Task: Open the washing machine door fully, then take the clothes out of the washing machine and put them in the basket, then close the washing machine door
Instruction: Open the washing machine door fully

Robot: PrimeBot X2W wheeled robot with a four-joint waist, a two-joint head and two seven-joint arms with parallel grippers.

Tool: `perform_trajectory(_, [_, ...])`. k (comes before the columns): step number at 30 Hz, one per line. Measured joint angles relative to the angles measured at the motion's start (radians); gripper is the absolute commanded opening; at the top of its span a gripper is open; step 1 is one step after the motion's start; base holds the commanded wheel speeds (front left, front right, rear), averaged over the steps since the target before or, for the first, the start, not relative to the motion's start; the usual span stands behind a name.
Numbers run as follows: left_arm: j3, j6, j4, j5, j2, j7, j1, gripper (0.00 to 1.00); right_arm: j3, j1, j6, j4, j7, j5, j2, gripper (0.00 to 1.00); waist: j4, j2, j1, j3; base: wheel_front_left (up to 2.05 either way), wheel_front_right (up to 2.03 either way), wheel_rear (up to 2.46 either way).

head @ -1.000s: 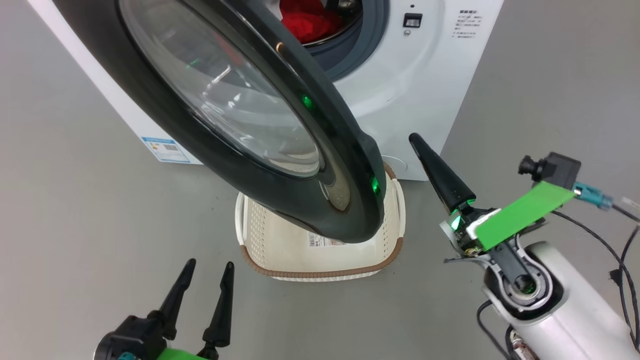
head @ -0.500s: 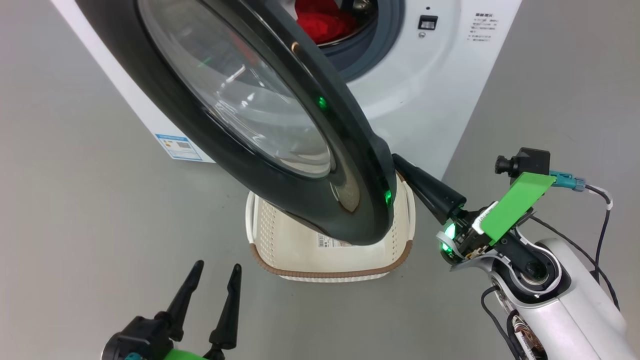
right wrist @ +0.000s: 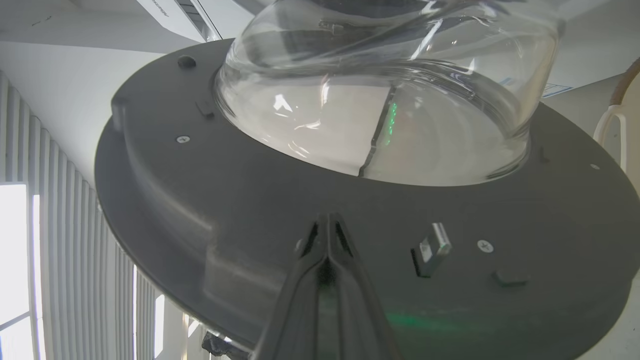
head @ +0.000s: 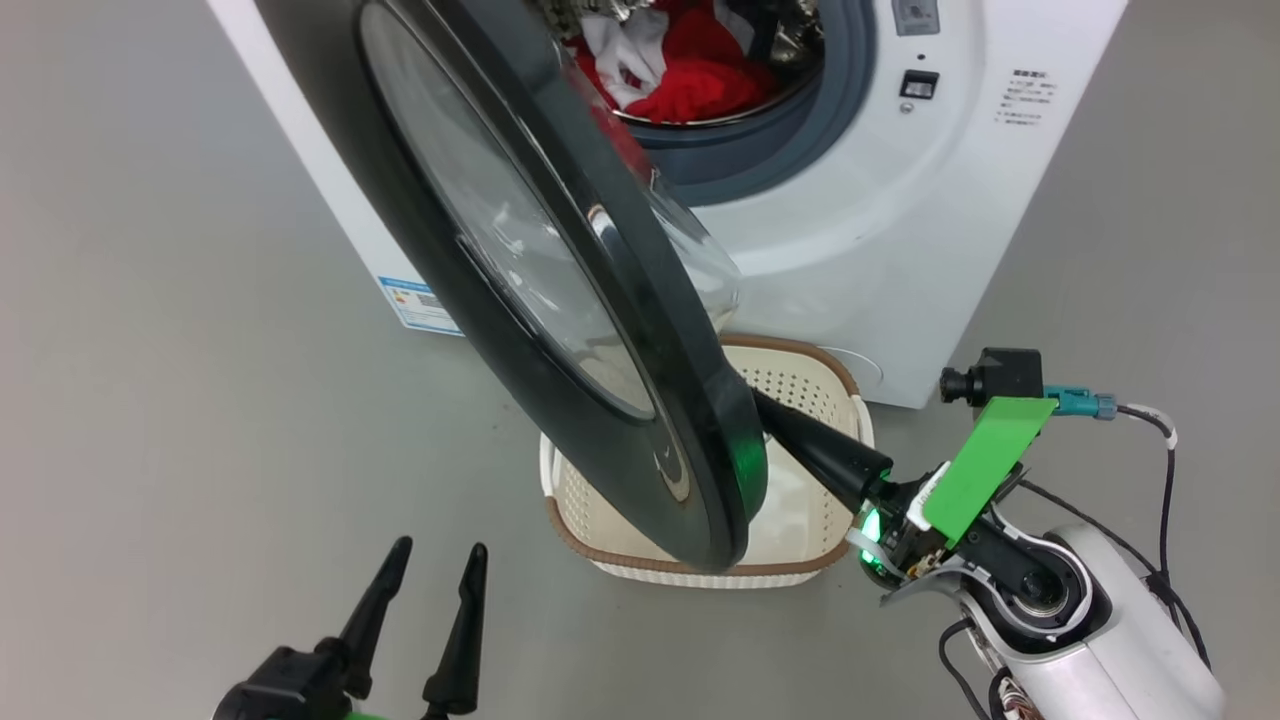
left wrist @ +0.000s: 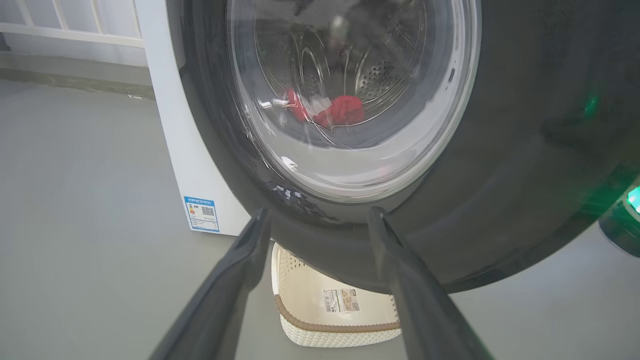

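Washing machine door point(head: 540, 280), a large round panel with a glossy black ring and a bulging clear glass bowl, stands partly open on its left-hand hinge, its free edge hanging above the basket in the head view. As a judgement, it is rigid, fairly heavy and swings on one axis only. The polished ring looks slippery and the glass is best left alone, so the matt grey inner frame beside the metal latch point(right wrist: 431, 248) is the soundest place to push. The right hand point(right wrist: 327, 220), fingers pressed together and holding nothing, points at that inner frame; actual contact cannot be confirmed. The left hand point(head: 438, 550) waits low with fingers spread wide, empty, well apart from the door. Behind it, the white front-loading washing machine point(head: 860, 250) holds soft red-and-white clothes point(head: 700, 80) in its steel drum; these look light and limp, best pinched at a bunched fold. The cream perforated plastic basket point(head: 800, 385) with its brown woven rim sits just before the machine, empty, and would probably slide easily. All of it rests on a smooth grey floor point(head: 150, 400). The right wrist view shows pale ribbed wall panels point(right wrist: 65, 165) and a bright window point(right wrist: 12, 250).
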Motion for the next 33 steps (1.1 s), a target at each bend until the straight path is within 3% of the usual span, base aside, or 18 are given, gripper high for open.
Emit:
perform_trajectory(18, [-0.001, 0.009, -0.006, -0.001, 0.000, 0.000, 0.056, 1.00, 0.066, 0.044, 0.000, -0.012, 0.030, -0.016, 0.008, 0.00, 0.133, 0.0000, 0.0000, -0.057, 0.00, 0.00, 0.00])
perform_trajectory(33, [0.006, 0.026, -0.022, 0.001, 0.001, 0.000, 0.080, 1.00, 0.169, 0.044, 0.000, -0.018, -0.007, 0.034, 0.007, 0.00, 0.243, 0.0000, 0.0000, -0.096, 0.00, 0.00, 0.00])
